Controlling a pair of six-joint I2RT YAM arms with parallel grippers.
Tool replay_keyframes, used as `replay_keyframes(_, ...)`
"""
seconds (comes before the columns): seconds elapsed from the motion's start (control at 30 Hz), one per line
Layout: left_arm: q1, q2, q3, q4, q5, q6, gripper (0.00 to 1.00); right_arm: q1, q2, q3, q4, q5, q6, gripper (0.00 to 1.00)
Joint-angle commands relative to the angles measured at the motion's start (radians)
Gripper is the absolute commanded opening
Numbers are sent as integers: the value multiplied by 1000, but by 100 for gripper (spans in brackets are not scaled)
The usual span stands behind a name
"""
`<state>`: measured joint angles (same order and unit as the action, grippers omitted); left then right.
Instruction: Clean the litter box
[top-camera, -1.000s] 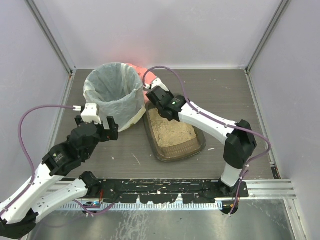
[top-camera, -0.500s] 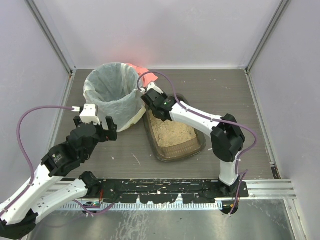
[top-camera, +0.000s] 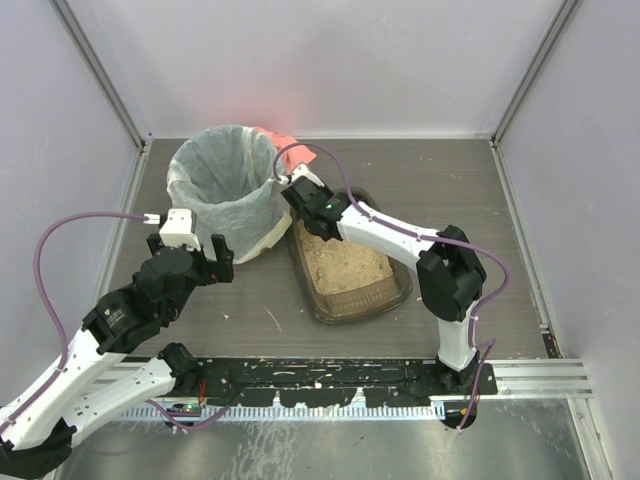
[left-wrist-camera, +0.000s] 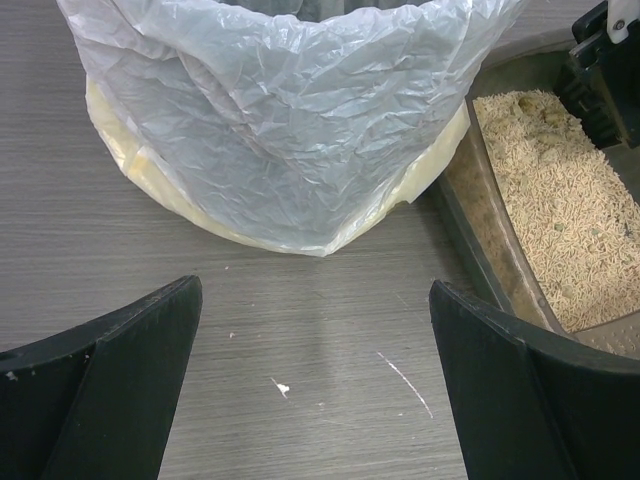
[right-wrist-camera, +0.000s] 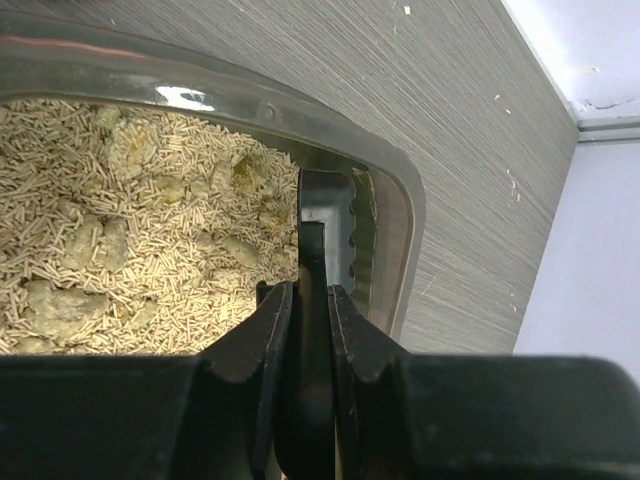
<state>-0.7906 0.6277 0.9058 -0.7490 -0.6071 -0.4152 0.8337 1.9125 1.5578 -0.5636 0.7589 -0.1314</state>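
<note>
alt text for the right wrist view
The right gripper is shut on the handle of a black scoop, whose head sits in a corner of the litter box. Pale litter with clumps fills it; grey wood-grain table lies beyond.

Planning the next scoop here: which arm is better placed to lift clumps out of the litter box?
Right. The right fingers are shut on the black scoop, inside the litter box beside clumps. The left fingers are open over the table by the bin.
</note>
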Motion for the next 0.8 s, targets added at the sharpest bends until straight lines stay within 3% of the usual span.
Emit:
replay_keyframes(0.0,3,-10,4,17,-26,-14,98,-10,-14,42,30,-95,52,1)
replay_keyframes(0.3,2,-3,6,23,-12,-10,98,-42,-51,66,-9,-274,106,1)
replay_keyframes(0.77,3,-2,7,26,0,-14,98,-46,-106,106,-63,-357,154,1)
